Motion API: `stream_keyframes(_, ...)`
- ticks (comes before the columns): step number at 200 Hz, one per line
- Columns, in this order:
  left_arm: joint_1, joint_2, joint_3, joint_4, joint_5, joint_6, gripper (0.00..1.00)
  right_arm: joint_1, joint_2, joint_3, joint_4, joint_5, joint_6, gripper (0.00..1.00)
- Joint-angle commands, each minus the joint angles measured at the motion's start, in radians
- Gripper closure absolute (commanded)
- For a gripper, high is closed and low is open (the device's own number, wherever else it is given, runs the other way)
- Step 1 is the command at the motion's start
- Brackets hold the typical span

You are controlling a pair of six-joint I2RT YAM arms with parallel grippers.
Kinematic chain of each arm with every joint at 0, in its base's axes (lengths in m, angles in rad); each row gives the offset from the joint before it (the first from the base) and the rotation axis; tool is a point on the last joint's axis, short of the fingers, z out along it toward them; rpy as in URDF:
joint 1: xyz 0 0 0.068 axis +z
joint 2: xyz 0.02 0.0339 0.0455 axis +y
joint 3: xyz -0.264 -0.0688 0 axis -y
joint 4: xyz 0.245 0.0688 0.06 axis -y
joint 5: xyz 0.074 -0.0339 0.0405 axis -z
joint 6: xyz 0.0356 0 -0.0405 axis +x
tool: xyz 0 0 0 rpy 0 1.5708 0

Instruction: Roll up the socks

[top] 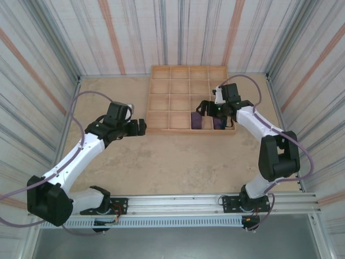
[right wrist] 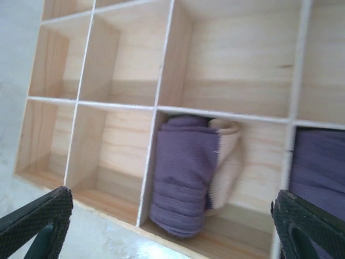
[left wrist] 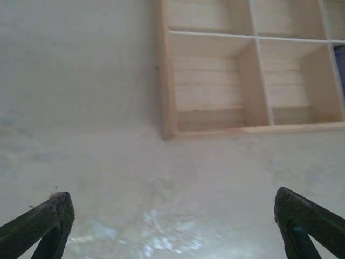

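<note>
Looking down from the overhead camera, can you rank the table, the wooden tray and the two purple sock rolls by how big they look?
1. table
2. wooden tray
3. left sock roll and right sock roll: they look about alike, and the right one is partly hidden, so I won't rank them.

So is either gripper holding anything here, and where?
Nothing. Both the left gripper and right gripper are open and empty; the rolled sock lies in the tray.

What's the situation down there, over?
Left pincer open, empty, over beige table. Right pincer open above wooden grid tray. Purple rolled sock with peach cuff and second purple bundle in neighbouring compartments. No obstruction seen.
</note>
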Motion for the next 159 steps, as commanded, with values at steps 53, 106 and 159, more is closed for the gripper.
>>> stream_keyframes(53,0.384,0.082,-0.252,0.588,0.036,0.312,0.01,-0.1,-0.313,-0.268,0.071,0.473,-0.124,0.01)
stream_keyframes(106,0.407,0.17,-0.473,1.039,0.03,0.343,0.02,-0.181,-0.377,-0.659,0.616,0.468,-0.203,0.01)
stream_keyframes(159,0.373,0.242,-0.57,1.317,0.023,0.375,0.01,-0.233,-0.241,-0.71,0.819,0.42,-0.24,0.01)
